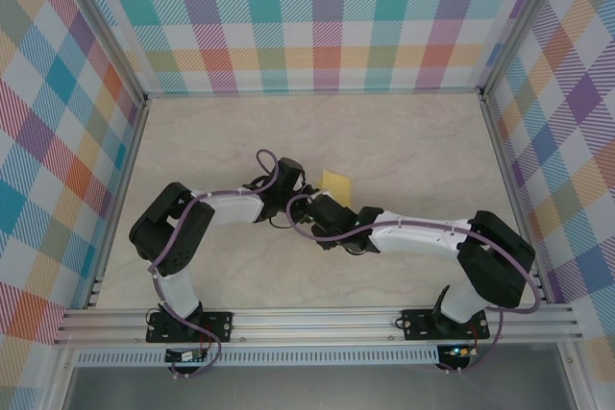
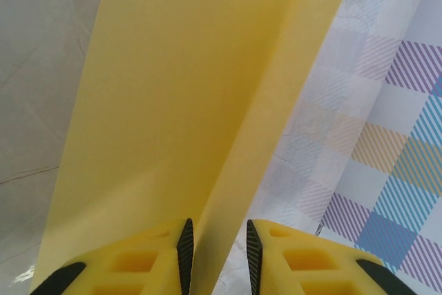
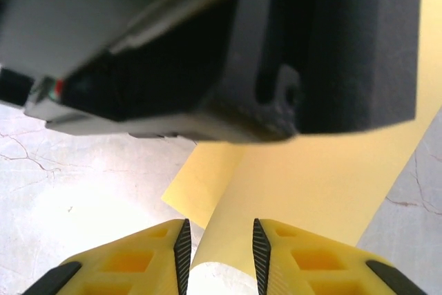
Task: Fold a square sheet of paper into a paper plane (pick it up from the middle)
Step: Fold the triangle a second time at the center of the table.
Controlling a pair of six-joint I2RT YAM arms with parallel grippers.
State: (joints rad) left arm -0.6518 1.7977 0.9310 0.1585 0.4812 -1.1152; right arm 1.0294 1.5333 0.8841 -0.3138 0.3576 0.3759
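Paper sits mid-worktop, folded, between my 2 arms: left gripper sits part open at its folded edge to steady it, while right gripper, jaws narrowly apart, straddles the near edge, I judge for creasing.

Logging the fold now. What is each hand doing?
Left hand: part open at the yellow paper.
Right hand: around the paper's edge; grip cannot be told.

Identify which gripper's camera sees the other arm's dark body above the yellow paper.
The right gripper: dark housing looms over its yellow paper; the left gripper faces paper and checked wall.
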